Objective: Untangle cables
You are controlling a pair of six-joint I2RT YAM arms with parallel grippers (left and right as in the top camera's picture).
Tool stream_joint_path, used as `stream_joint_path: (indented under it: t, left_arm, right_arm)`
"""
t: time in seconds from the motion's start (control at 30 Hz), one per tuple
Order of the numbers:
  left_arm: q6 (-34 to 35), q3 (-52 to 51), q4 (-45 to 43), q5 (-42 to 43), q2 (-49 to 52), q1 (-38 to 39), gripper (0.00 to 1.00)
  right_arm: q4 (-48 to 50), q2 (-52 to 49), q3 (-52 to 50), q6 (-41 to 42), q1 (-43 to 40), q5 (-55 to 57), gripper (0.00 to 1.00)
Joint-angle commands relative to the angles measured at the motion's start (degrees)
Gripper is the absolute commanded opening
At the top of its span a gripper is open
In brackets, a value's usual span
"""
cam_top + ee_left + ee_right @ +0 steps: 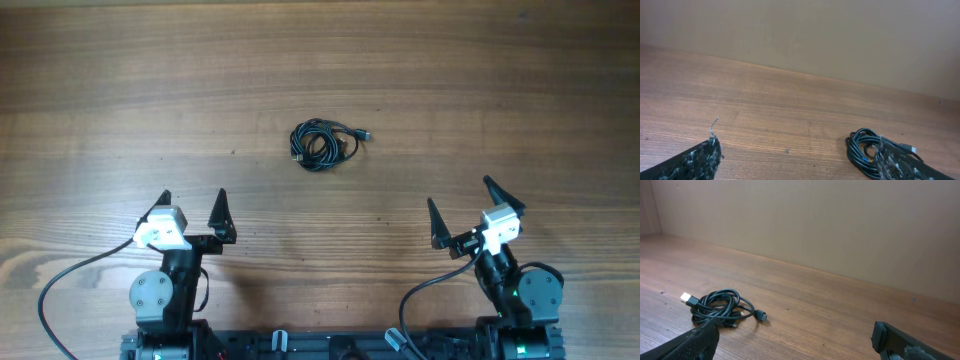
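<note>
Looking at the whole setup, the wooden desk (100, 80) fills nearly everything, and all it carries is one small dark clump near the middle. Both arms sit back at the near edge, one on each side, which reads to me like a neutral ready pose, with neither committed to anything. The left gripper (192, 194) has its fingers spread wide with nothing between them. The right gripper (460, 192) is the same, splayed open and empty, angled a bit toward the centre. Makes sense if you ask me: wide jaws give the best chance of getting around a messy pile. The cables (323, 145) lie well apart from both grippers, roughly between them but further out on the desk. They're wound into one tight roundish coil, flat on the wood, so I'd say the task hasn't really started. From the right wrist view a pale flat plug (687, 298) sticks out one side of the bundle and a small dark plug (761, 316) trails off the other — those loose ends look like the easiest thing to pinch first, one per arm. How many cords are in there I can't tell — the loops overlap too much.
</note>
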State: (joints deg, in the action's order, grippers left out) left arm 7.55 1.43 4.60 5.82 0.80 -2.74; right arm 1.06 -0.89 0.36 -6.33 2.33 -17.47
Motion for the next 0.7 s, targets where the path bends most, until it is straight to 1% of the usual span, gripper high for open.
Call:
stream_joint_path:
  t: [0.0,0.1,0.33,0.5,0.67]
  left_arm:
    - [-0.7,-0.5,-1.4,-0.3,-0.4,-0.4,1.0]
    - [-0.7,-0.3,-2.7,0.2,-0.4,-0.4,1.0]
    - [-0.7,2.7,-2.6,1.1,1.4,-0.4,1.0]
    - [-0.7,6.1,-2.6,2.9,6.6,-0.4,1.0]
    - [-0.7,10.6,-2.6,4.0,13.0,-0.4,1.0]
  right_arm:
    - [0.3,0.5,-0.1,0.4,0.3,1.0,1.0]
    - [0.4,0.5,0.0,1.8,0.3,0.3,1.0]
    - [2.3,0.5,0.2,2.0,0.3,-1.2,1.0]
    - [2.5,0.5,1.7,2.1,0.3,-3.4,1.0]
    - [2.5,0.3,3.5,5.1,0.3,-3.4,1.0]
